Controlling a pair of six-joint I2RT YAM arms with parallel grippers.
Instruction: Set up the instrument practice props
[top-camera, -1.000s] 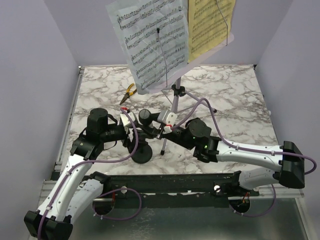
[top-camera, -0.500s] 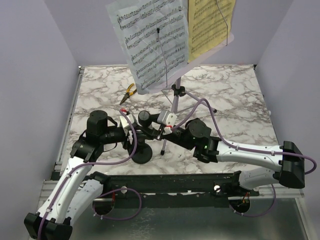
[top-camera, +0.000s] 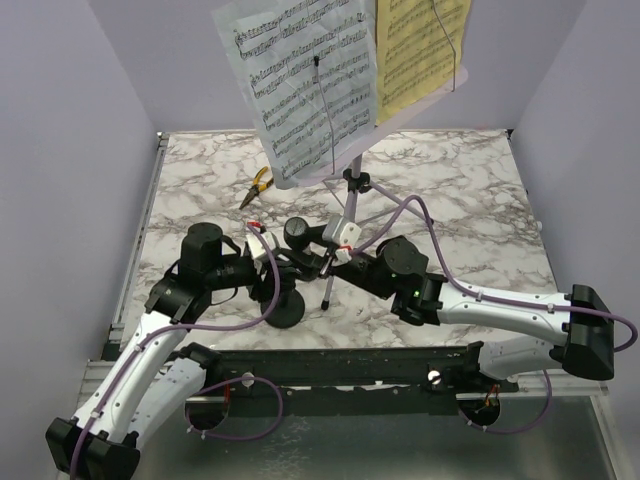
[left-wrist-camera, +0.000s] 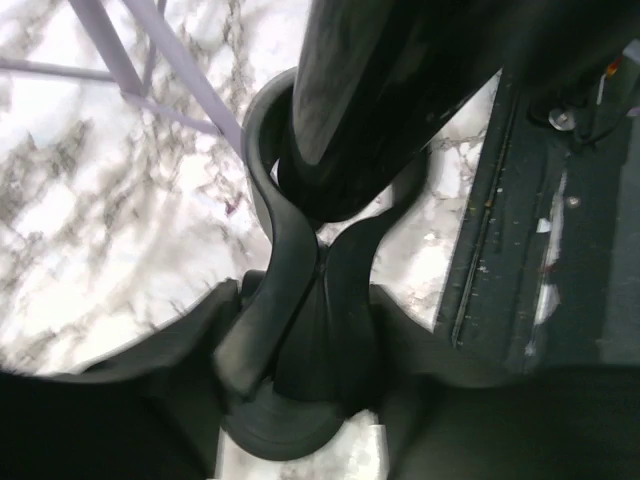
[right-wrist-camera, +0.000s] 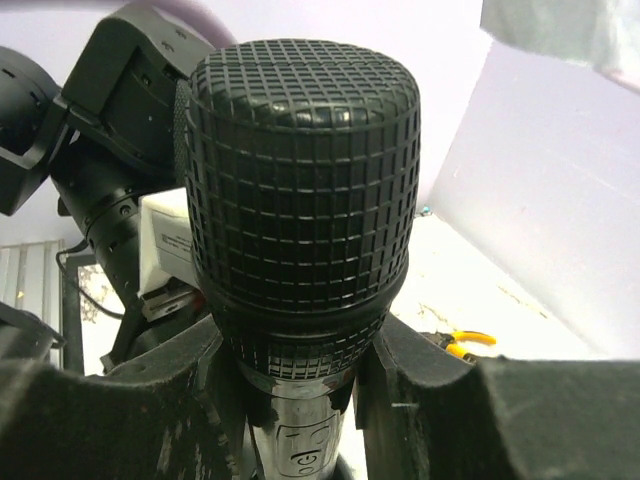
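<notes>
The black microphone (right-wrist-camera: 300, 180) stands head-up in my right gripper (right-wrist-camera: 300, 400), which is shut on its body just below the grille. In the top view the microphone (top-camera: 297, 233) is over the short black mic stand (top-camera: 285, 313) near the table's front. My left gripper (top-camera: 275, 265) comes in from the left, shut on that stand. In the left wrist view the fingers (left-wrist-camera: 160, 350) press the neck of the mic stand's clip (left-wrist-camera: 290, 300), and the microphone's body (left-wrist-camera: 380, 90) sits in the clip's fork. Behind, the lilac music stand (top-camera: 352, 190) carries a white page (top-camera: 305, 85) and a yellow page (top-camera: 420, 45).
Yellow-handled pliers (top-camera: 257, 185) lie on the marble table (top-camera: 470, 210) at the back left, also seen in the right wrist view as pliers (right-wrist-camera: 462, 342). The music stand's thin tripod legs (left-wrist-camera: 150, 50) spread just behind the mic stand. Lilac walls enclose the table on three sides.
My left gripper stayed at the mic stand and closed from wide open onto its clip neck. The right gripper shifted the microphone slightly right and back.
</notes>
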